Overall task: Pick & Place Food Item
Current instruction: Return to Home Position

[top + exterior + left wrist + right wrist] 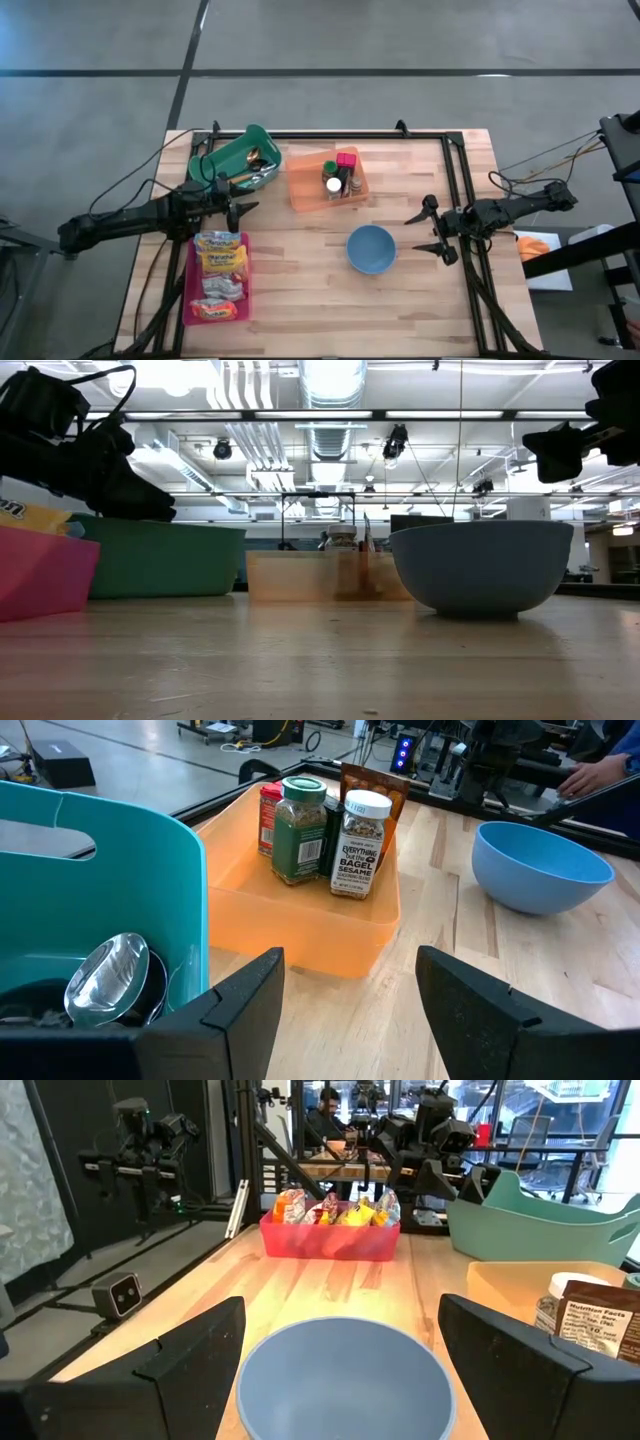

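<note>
We find the green spice bottle (299, 832) upright in the right half of the orange bin (305, 190), just beside the bagel sesame jar (362, 845). The left gripper (243, 213) is the nearer tool. Its fingers are spread and empty, and the bin lies to its right and slightly farther back. The teal bin (235, 158) is close on its far side. The right gripper (414, 232), also spread and empty, waits right of the blue bowl (371, 249), well apart from the bin. We judge the placing done, so what remains is a retreat leftward, away from the bin.
</note>
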`<state>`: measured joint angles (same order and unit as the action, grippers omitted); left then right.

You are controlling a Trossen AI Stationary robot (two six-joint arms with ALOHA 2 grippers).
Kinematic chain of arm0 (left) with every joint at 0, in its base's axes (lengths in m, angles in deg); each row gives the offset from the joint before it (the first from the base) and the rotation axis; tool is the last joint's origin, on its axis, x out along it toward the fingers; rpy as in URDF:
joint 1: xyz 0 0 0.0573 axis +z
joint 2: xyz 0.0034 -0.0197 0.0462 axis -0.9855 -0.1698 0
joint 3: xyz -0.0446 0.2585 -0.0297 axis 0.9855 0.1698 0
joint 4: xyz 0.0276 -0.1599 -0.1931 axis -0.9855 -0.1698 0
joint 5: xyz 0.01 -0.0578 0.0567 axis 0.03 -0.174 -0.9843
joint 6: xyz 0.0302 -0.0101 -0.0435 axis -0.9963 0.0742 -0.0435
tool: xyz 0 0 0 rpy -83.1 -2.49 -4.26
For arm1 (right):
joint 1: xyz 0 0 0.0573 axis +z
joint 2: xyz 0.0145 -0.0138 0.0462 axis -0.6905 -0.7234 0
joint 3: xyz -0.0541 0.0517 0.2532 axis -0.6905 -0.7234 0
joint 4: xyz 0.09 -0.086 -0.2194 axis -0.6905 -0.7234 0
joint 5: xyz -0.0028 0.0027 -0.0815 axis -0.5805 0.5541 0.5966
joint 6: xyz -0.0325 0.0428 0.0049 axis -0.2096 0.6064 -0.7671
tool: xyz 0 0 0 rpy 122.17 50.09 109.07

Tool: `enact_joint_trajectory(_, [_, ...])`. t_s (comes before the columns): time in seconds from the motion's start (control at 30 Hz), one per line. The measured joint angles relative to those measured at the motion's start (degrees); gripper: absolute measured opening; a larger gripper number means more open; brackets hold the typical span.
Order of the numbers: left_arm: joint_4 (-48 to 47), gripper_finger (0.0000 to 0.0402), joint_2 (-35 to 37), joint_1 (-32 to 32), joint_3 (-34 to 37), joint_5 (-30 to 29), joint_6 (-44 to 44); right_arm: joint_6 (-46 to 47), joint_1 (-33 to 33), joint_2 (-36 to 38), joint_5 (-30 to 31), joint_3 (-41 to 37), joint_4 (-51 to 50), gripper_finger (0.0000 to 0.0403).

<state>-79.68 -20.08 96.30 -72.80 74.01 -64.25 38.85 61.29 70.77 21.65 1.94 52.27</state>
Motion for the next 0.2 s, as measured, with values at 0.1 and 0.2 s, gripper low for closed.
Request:
enact_joint_trajectory(0.1, [0.0, 0.0228, 0.0, 0.0, 0.0, 0.0, 0.0, 0.4, 0.0, 0.0, 0.0, 0.0, 0.0, 0.0327])
enact_joint_trajectory(0.2, [0.0, 0.0228, 0.0, 0.0, 0.0, 0.0, 0.0, 0.0, 0.0, 0.0, 0.0, 0.0, 0.0, 0.0327])
